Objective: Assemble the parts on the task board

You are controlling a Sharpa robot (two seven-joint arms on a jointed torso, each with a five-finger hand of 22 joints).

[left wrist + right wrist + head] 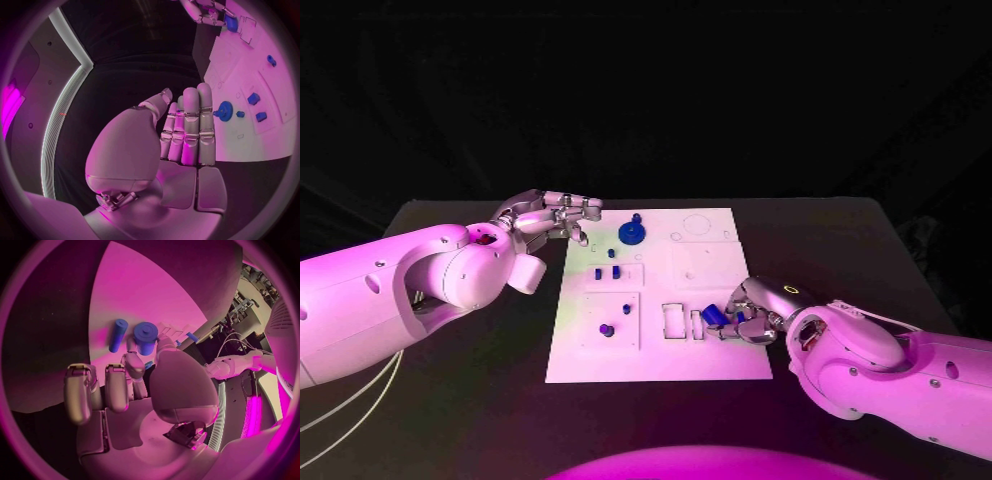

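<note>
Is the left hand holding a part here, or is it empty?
Empty. The left hand hovers at the white task board's far-left edge, fingers straight and together in the left wrist view, nothing between them.

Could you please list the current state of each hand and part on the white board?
Left silver hand: open, fingers straight, holding nothing, at the board's far left corner.
Right silver hand: grips a small blue cylinder part over the board's near right area.
Blue gear-shaped part: resting on the white task board.
Blue rod part: standing upright.
</note>
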